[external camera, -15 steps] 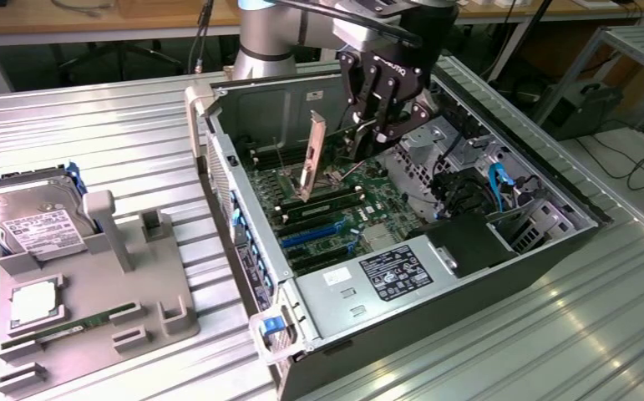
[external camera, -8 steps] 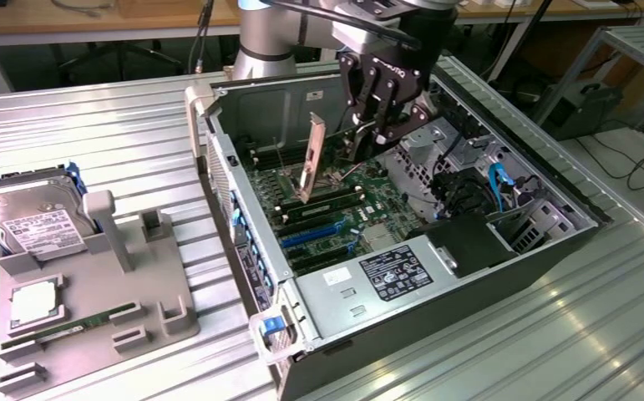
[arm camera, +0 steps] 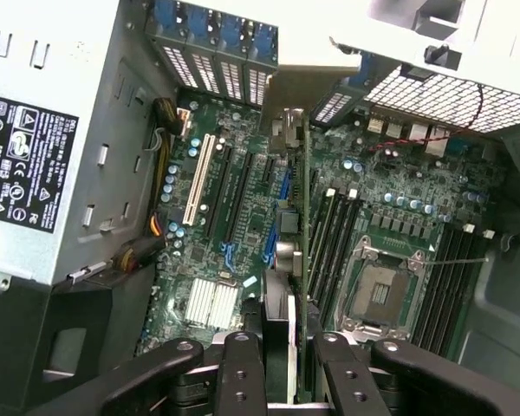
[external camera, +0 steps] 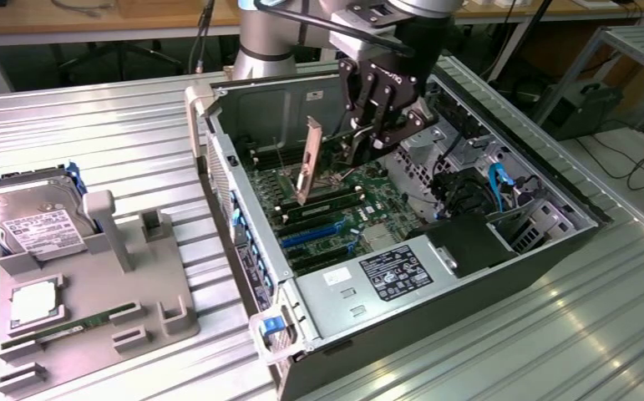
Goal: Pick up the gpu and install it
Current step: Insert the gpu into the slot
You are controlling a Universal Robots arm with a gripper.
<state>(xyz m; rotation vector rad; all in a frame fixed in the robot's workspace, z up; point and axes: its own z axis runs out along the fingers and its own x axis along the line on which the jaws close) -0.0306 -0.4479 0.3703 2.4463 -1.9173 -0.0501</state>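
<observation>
The gpu (external camera: 315,164) hangs upright inside the open computer case (external camera: 545,225), its copper-coloured end bracket pointing down just above the green motherboard (external camera: 350,205). My gripper (external camera: 368,138) is shut on the card's upper edge. In the wrist view the gpu (arm camera: 305,217) appears edge-on as a thin green line with its black fan (arm camera: 278,325) close to the camera, and its bracket (arm camera: 316,82) is at the far end near the case's rear grille. My gripper (arm camera: 286,377) clamps it between black fingers (arm camera: 243,373). Below the card lie the motherboard's expansion slots (arm camera: 236,199), with a white slot (arm camera: 198,178) beside them.
A grey power supply (external camera: 394,271) with a black label fills the case's near end. Drive bays with blue cables (external camera: 498,188) line the exterior view's right. A CPU socket (arm camera: 383,290) and RAM slots (arm camera: 451,277) flank the card. Outside, a grey fixture (external camera: 88,305) holds a hard drive (external camera: 32,219) and RAM stick (external camera: 68,327).
</observation>
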